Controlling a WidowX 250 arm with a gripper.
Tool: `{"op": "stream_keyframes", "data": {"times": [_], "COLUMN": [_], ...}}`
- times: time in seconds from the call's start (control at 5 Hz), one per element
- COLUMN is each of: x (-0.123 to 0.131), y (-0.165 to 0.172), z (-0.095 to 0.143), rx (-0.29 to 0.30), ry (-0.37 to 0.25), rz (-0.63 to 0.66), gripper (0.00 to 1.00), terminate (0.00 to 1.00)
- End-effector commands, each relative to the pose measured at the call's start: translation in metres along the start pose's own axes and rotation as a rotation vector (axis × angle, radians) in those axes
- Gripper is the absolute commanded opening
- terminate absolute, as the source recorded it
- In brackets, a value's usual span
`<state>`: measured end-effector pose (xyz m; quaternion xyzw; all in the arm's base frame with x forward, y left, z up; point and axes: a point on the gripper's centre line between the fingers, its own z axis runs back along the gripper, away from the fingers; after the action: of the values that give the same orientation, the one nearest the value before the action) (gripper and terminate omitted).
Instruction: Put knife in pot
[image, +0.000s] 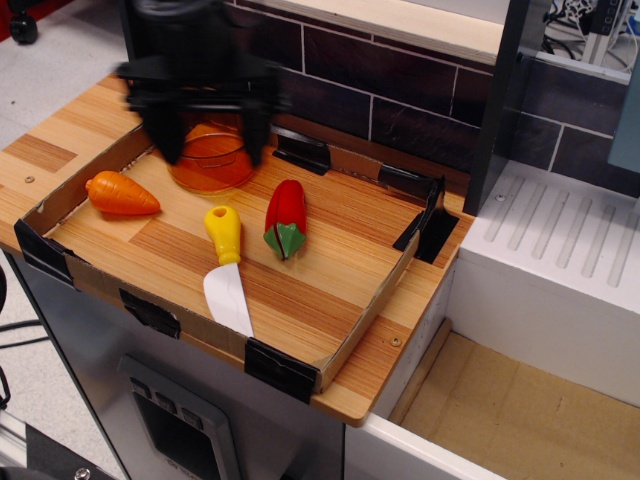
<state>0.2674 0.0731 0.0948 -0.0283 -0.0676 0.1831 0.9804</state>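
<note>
The knife (227, 268) lies flat in the cardboard tray (370, 320), its yellow handle toward the back and its white blade toward the front edge. The translucent orange pot (212, 160) stands at the tray's back left corner. My gripper (212, 150) is black and motion-blurred. It hangs over the pot with its two fingers (170, 140) spread wide, open and empty. It partly hides the pot's rim. The knife is well in front of the gripper and apart from it.
An orange toy carrot (120, 194) lies at the tray's left side. A red-and-green toy pepper (285, 218) lies just right of the knife handle. A dark brick wall (400, 100) runs behind the tray. A white ribbed drainboard (560, 250) lies to the right.
</note>
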Motion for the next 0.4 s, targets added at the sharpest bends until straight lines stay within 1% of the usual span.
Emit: {"op": "stream_keyframes", "data": {"times": [0.0,0.2], "x": [-0.002,-0.006], "y": [0.025,0.027], "z": [-0.010,-0.030], "rx": [0.033,0.056], "ry": [-0.072,-0.092], "rz": [0.043,0.080], "gripper": [1.00,1.00], "terminate": [0.00,0.00]}}
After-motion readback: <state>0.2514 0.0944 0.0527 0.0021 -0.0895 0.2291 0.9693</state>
